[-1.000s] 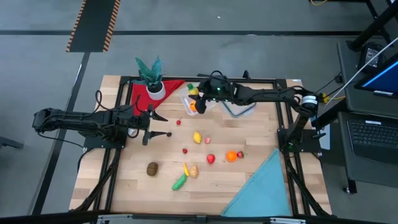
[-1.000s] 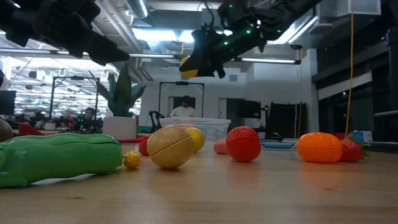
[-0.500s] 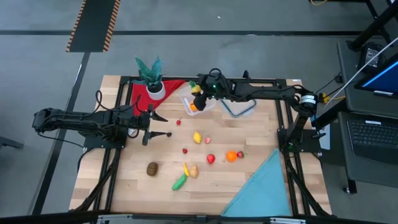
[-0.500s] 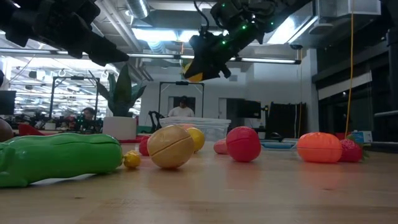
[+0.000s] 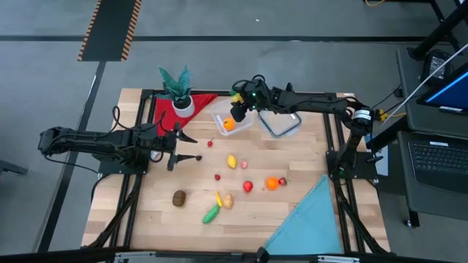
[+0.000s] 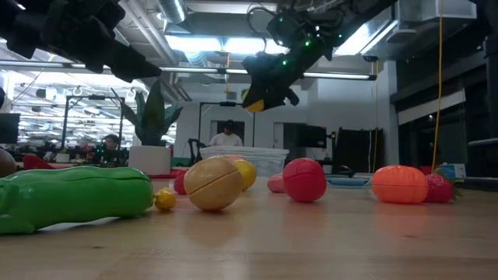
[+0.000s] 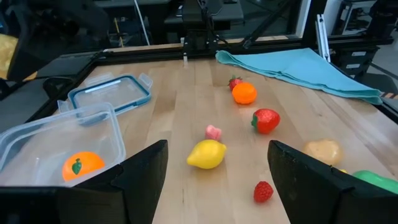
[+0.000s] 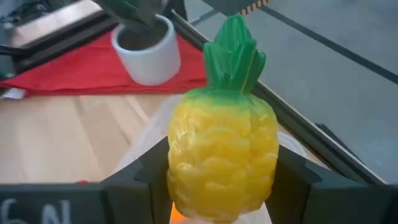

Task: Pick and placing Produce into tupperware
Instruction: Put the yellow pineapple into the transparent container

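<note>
Right hand (image 5: 238, 109) clamps a toy pineapple (image 8: 222, 158) above the tupperware (image 5: 230, 117), beside lid (image 5: 281, 123) and potted plant (image 5: 178, 91).

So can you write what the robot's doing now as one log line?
right gripper: shut on toy pineapple, above tupperware | tupperware: holds toy orange | left gripper: open, waiting, empty

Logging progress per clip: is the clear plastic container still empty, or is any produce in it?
Not empty: the small clear square plastic container holds one orange toy fruit. The right pincer holds a yellow toy pineapple above it.
</note>
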